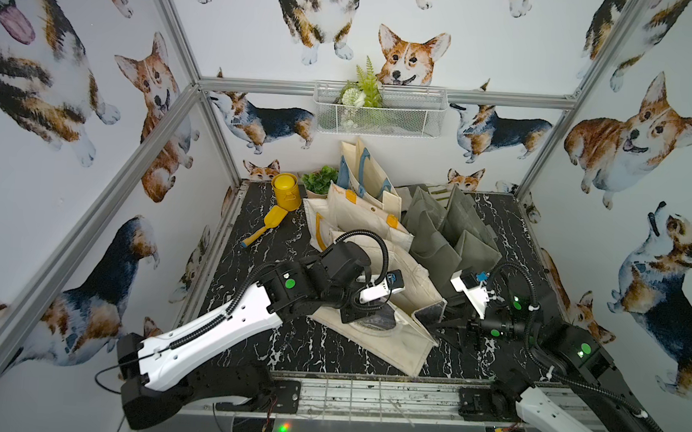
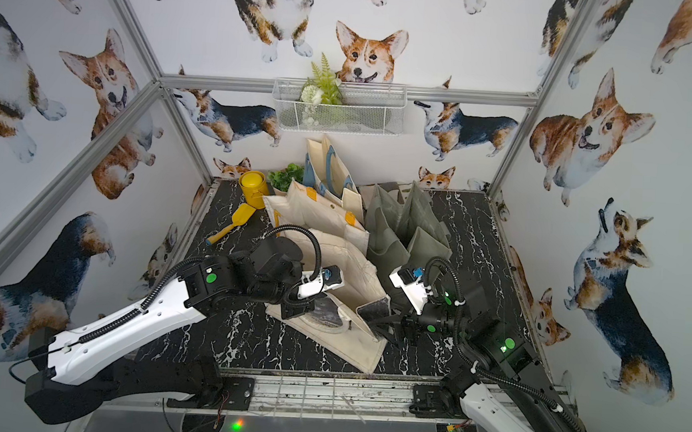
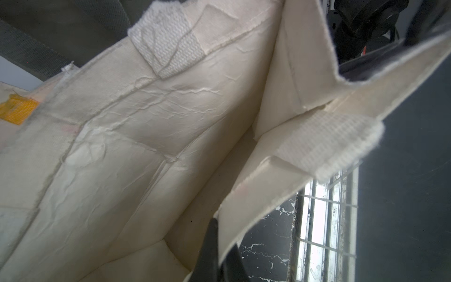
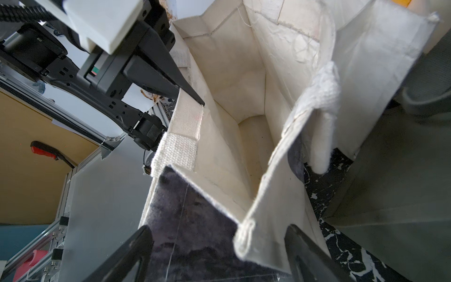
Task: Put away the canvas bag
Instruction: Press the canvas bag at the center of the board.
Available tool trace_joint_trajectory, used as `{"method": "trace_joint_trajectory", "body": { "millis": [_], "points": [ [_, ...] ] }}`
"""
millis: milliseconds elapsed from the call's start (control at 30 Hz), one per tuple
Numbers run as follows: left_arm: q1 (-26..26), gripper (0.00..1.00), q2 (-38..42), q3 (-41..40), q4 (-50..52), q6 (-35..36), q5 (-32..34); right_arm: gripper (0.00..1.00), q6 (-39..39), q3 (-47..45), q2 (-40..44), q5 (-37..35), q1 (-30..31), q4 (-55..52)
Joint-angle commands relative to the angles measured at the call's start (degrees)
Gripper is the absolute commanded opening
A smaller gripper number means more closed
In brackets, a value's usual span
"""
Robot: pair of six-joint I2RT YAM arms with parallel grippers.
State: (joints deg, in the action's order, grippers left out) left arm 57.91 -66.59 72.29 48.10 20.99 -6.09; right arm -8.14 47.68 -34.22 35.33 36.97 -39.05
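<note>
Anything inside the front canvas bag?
In the right wrist view the canvas bag shows only bare cream lining down to its base. An inward-folded wall hides part of that base.

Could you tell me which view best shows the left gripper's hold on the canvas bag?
The right wrist view: the left gripper is seen side-on, shut on the canvas bag rim. The left wrist view catches only its fingers, cropped; in both top views the pinch is too small to judge.

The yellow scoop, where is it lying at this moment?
In both top views the yellow scoop lies on the marble table near its far left corner, just in front of the yellow canister and left of the cream bags.
</note>
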Motion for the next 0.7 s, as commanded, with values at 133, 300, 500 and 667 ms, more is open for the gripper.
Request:
{"method": "trace_joint_trajectory", "body": {
  "millis": [133,300,500,667],
  "points": [
    [-2.29,0.00,0.42,-0.57,-2.74,-2.65,-1.94,0.94,-0.30,-1.14,1.45,2.79,-0.14,4.10],
    [-4.26,0.00,-0.29,0.33,-2.91,-4.78,-4.45,0.97,0.21,-1.08,1.61,3.23,-0.14,4.41],
    [-6.47,0.00,-1.22,1.87,-3.45,-7.87,-8.92,0.99,5.76,-1.10,2.77,0.62,-0.14,1.27],
    [-8.13,0.00,-1.46,1.70,-3.71,-10.35,-11.27,0.99,7.00,-3.00,3.31,0.48,-0.14,3.00]
  ]
}}
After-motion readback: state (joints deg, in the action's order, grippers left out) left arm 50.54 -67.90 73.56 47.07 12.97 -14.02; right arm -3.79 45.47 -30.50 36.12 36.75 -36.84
